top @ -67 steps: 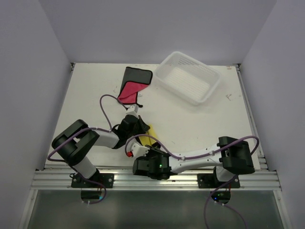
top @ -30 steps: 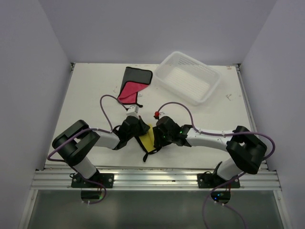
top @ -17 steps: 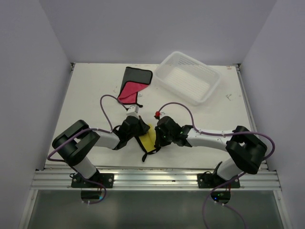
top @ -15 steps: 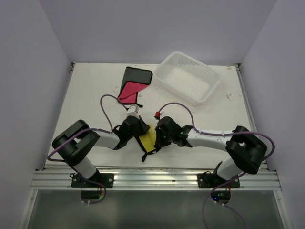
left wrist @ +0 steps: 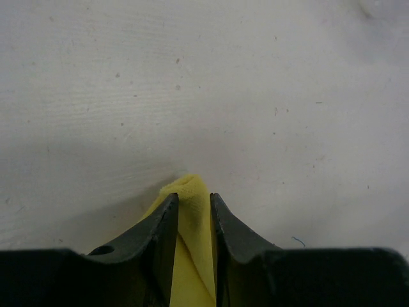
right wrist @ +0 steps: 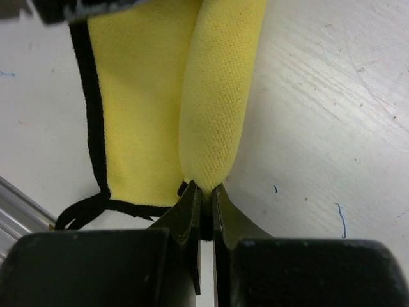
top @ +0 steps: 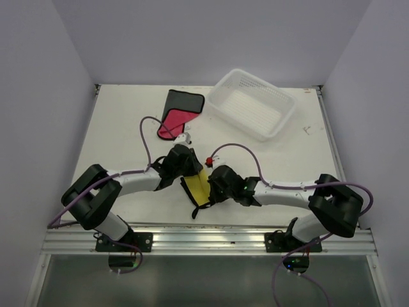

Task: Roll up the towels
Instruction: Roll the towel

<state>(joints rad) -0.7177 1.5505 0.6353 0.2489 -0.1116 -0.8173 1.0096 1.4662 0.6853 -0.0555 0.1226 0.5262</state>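
Right hand (right wrist: 204, 190) has clamped the yellow towel (right wrist: 217, 96); left hand (left wrist: 192, 199) has eased apart.

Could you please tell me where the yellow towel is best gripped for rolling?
On the yellow towel, grip the near end of the rolled edge, coming in low from the near side along the roll. That end stands up as a thick ridge, while the rest lies flat. The right gripper is shut on that end.

Black-white arms (top: 131, 181), purple cables (top: 239, 146)
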